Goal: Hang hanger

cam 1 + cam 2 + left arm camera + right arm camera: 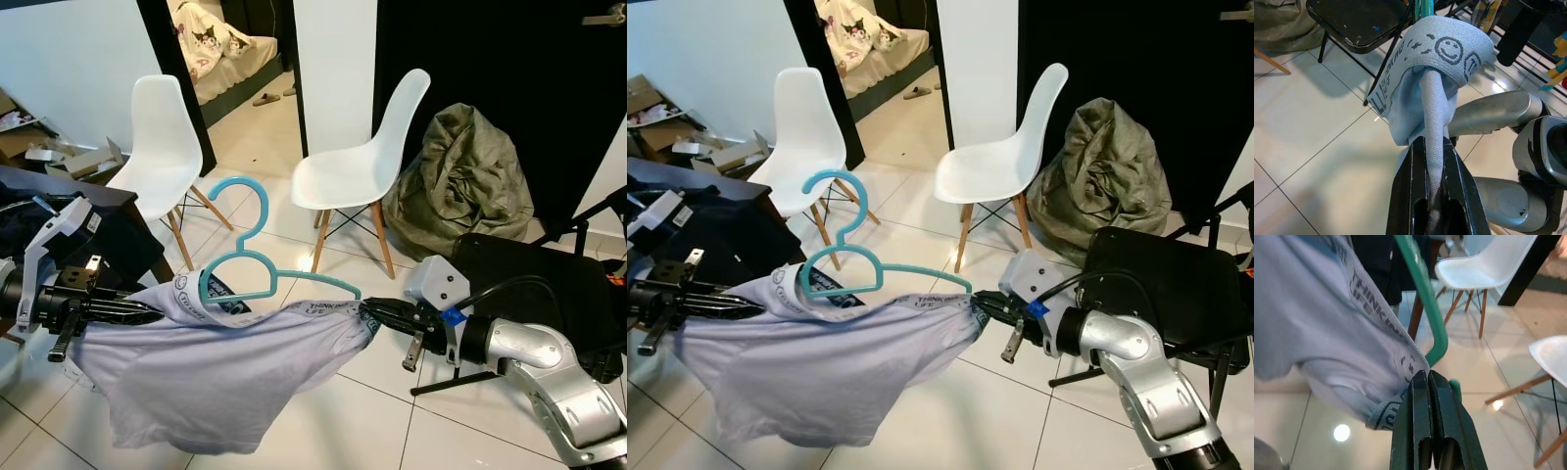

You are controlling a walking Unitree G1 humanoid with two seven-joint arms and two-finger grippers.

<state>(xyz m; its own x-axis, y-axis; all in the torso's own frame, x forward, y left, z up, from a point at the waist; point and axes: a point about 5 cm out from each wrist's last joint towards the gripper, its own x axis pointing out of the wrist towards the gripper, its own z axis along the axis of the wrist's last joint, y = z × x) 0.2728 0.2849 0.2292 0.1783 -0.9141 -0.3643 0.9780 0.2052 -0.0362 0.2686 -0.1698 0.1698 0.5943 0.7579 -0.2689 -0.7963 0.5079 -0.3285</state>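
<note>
pale lilac cotton shirt [216, 377] hangs stretched between both tools: left tool [147, 313] pinches its left edge, right tool [370, 311] clamps shirt beside teal plastic hanger [250, 262].

right hand [1426, 378] pinching shirt [1317, 318] beside green hanger [1425, 293]

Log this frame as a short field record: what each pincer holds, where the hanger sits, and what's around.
left pincer: shut on one end of the pale lavender printed T-shirt
right pincer: shut on the shirt's other end, beside the hanger's arm tip
hanger: teal plastic hanger partly inside the shirt's neck, hook up, not hung on anything
shirt state: stretched between both pincers, sagging in the middle above the tiled floor
surroundings: two white moulded chairs behind, olive bean bag, black folding chair
</note>
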